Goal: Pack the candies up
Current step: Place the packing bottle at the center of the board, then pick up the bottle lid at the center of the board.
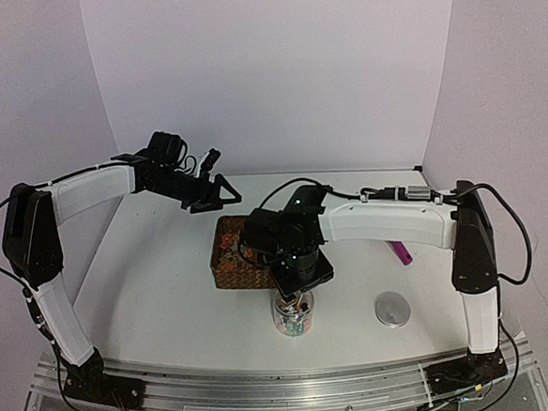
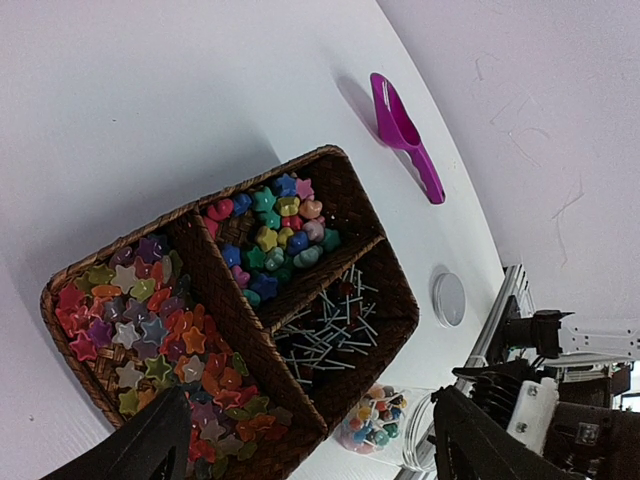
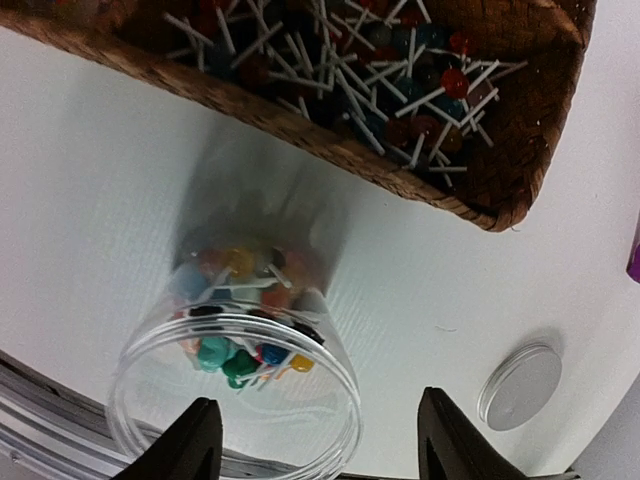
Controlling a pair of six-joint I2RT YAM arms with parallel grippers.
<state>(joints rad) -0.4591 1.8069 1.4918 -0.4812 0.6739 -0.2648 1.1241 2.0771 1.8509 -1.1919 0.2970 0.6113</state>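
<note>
Nearest the arms, the clear jar (image 3: 145, 345) stands on the worktop (image 1: 156, 270) part-filled with candies (image 3: 240, 350). The right end effector (image 3: 318, 400) is poised over its mouth, fingers apart and empty, so loading the jar looks to be the step in hand. Behind it the wicker basket (image 1: 229, 265) holds many more; the left end effector (image 2: 312, 400) hovers beyond, also spread, and the next move calls for a fine pinch there

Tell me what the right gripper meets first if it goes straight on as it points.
Most likely the open jar under the right gripper, then the candies inside; depth is unclear.
</note>
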